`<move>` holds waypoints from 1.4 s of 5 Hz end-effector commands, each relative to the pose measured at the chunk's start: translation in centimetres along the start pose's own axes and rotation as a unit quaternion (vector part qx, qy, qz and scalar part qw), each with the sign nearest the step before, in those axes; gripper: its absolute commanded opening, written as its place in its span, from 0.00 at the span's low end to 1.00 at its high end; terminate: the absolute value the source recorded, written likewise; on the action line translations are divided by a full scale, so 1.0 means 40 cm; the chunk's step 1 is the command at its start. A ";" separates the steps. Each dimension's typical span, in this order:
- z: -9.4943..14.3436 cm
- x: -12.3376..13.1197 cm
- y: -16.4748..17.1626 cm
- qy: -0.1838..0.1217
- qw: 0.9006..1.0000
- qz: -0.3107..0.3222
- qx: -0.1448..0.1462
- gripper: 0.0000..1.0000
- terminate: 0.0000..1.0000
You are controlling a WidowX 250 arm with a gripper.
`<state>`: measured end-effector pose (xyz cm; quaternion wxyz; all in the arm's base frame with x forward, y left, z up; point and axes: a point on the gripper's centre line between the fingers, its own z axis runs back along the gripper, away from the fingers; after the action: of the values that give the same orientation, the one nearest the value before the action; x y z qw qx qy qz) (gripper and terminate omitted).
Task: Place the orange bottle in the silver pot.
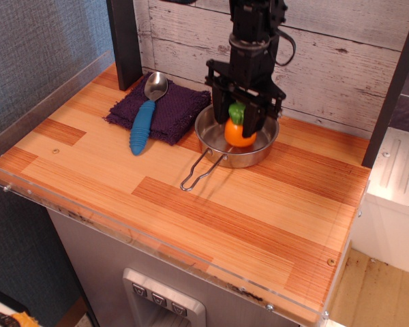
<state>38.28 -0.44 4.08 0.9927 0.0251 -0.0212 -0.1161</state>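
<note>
A striped wooden counter (211, 204) stands before a whitewashed plank wall (327, 41), blue-grey textured wall (27, 48) at left.

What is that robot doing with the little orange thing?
The robot's end effector is holding the orange bottle with the green cap inside the silver pot. Its fingers sit on both sides of the bottle, so it doesn't seem to have let go. Beside the pot, a blue-handled spoon lies on a purple cloth on the wooden table.
</note>
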 end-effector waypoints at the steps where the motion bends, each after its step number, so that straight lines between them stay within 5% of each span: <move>1: 0.062 0.000 0.029 -0.023 1.000 0.001 -0.001 1.00 0.00; 4: 0.206 -0.107 0.132 -0.043 0.998 0.028 -0.019 1.00 0.00; 7: 0.181 -0.183 0.150 -0.028 0.993 0.111 0.001 1.00 0.00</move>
<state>32.56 6.35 9.25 0.9997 0.0140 -0.0176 -0.0085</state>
